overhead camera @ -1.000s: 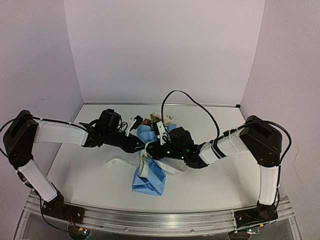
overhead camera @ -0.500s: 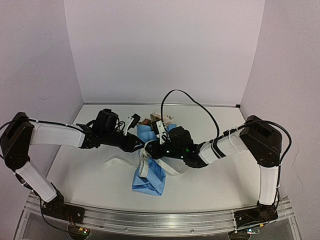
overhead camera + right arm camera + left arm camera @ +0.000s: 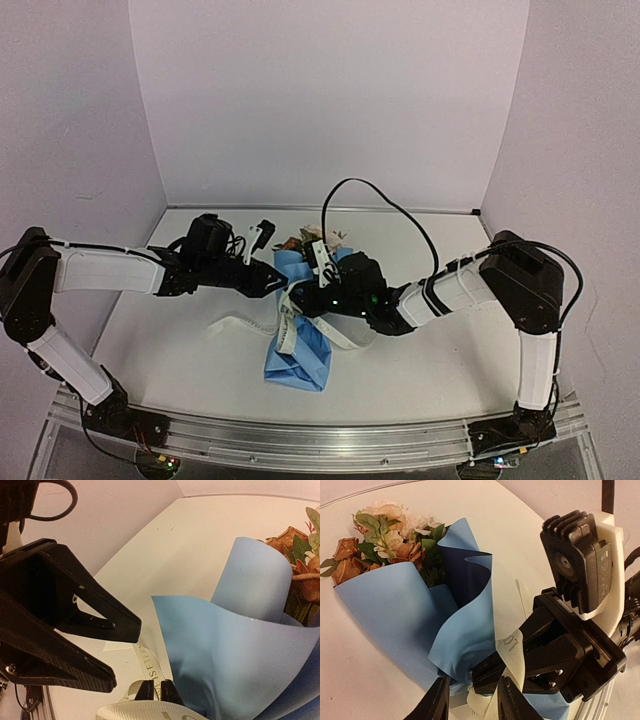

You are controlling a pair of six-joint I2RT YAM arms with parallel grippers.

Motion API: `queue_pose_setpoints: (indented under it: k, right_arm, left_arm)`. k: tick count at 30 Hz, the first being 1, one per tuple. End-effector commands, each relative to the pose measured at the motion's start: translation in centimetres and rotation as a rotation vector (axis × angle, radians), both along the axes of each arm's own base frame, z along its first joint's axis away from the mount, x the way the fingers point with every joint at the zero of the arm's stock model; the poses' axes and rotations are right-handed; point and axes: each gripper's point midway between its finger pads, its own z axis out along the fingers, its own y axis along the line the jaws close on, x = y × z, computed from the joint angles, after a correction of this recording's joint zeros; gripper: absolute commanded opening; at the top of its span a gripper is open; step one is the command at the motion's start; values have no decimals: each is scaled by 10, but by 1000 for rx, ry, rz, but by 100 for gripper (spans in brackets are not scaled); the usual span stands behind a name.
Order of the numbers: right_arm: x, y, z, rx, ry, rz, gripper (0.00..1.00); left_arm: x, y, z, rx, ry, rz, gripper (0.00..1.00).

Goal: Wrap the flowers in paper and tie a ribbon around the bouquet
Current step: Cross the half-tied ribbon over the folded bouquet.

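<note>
The bouquet lies on the white table, a light-blue paper (image 3: 300,350) (image 3: 395,605) cone with the cream and rust flowers (image 3: 315,240) (image 3: 380,535) (image 3: 300,575) at its far, wide end. The cream ribbon (image 3: 240,325) (image 3: 516,657) (image 3: 149,662) crosses the pinched middle and trails left on the table. My right gripper (image 3: 302,300) (image 3: 157,682) is shut on the ribbon at the bundle's left side. My left gripper (image 3: 277,283) (image 3: 472,681) stands open just left of it. Its fingers stop short of the right gripper's tips and the ribbon, without pinching either.
A black cable (image 3: 350,185) arcs up over the right arm behind the bouquet. Pale walls close in the table at the back and on both sides. A metal rail (image 3: 320,440) runs along the near edge between the arm bases.
My left arm has drawn back a little to the left and away from the bundle's waist. The right gripper and the bouquet have stayed where they were.
</note>
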Motion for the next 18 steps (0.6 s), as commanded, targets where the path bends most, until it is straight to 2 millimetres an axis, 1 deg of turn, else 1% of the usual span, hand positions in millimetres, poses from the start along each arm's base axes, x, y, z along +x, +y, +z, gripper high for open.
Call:
queue_pose_setpoints:
  k: [1,4,7,13,18]
  right_arm:
    - [4,12,18,51,-39,12,5]
    - [4,12,18,52,-37,10,5]
    - [3,12,18,52,-38,12,5]
    - [3,13,17,54,-33,16,5]
    - [3,12,16,52,-30,14,5]
  left_arm:
    - [6,4,10,-22,5,39,34]
    - [4,2,7,-40,49,37,34]
    - [2,2,6,-72,105,59,37]
    - [-1,0,1,-179,258,116,39]
    - [0,6,-3,-264,379,191,39]
